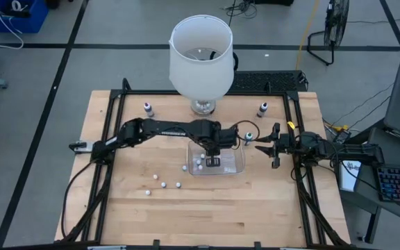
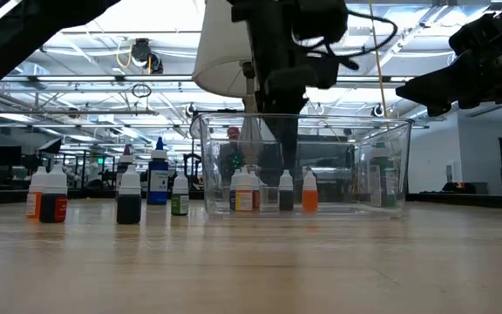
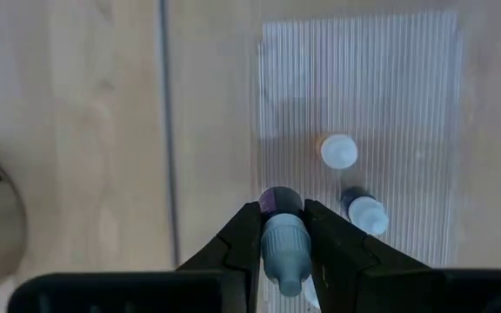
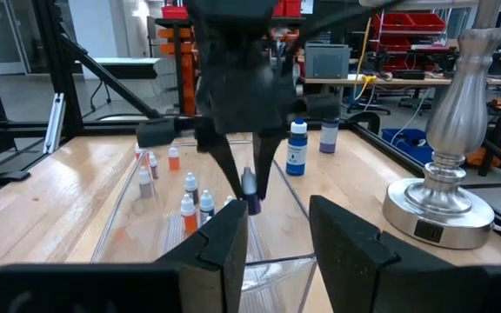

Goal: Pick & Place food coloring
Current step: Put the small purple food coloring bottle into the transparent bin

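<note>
My left gripper (image 1: 212,154) reaches down over the clear plastic tub (image 1: 236,165) at the table's middle, shut on a food coloring bottle (image 3: 283,239) with a grey cap and a purple body. Several more small bottles stand on the tub's floor (image 3: 338,150) (image 3: 365,211) (image 2: 309,192). Others (image 1: 164,184) stand on the table left of the tub (image 2: 129,196). My right gripper (image 1: 259,146) waits level at the table's right side, open, with nothing between its fingers (image 4: 233,239). My left gripper pinches the bottle's grey cap (image 3: 285,252) between its two fingers. The fingers come from above, pointing steeply down. The bottle hangs upright, its purple body (image 4: 253,206) below the fingertips, clear of the tub's floor.
A lamp with a big white shade (image 1: 200,52) and a metal foot (image 4: 442,204) stands behind the tub. Bigger bottles stand at the far left (image 1: 148,107), far right (image 1: 262,109) and beside the tub (image 1: 247,137). Bare wood lies toward the near edge.
</note>
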